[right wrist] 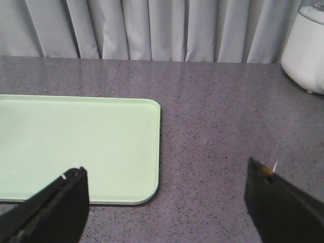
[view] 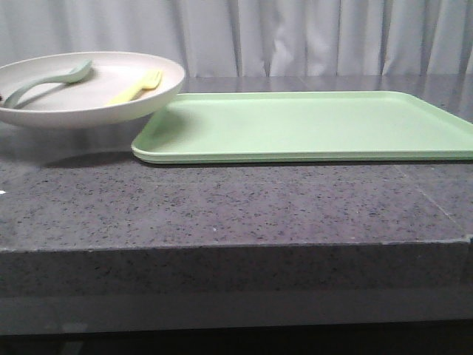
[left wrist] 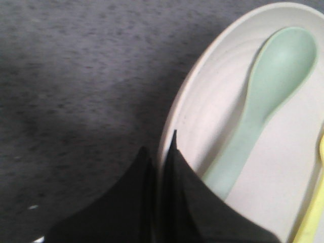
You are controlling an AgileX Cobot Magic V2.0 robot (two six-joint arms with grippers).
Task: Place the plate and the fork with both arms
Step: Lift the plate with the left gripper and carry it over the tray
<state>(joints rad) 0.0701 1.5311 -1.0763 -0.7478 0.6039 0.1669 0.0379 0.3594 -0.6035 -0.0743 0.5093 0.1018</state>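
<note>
The round cream plate (view: pixel 89 103) sits at nine o'clock of the rectangular pale green tray (view: pixel 310 126) on the speckled grey stone bench (view: pixel 222 207); a slim yellow plastic fork (view: pixel 137 88) and grey-green spoon (view: pixel 52 83) lie in it.

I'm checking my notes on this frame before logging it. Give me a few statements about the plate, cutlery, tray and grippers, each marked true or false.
1. The left gripper is clamped on the plate rim. True.
2. The fork lies on the tray. False: it lies in the plate, beside the spoon.
3. The right gripper is open and holds nothing. True.
4. The plate rests flat in the tray's middle. False: it is lifted, at the tray's left end.
</note>
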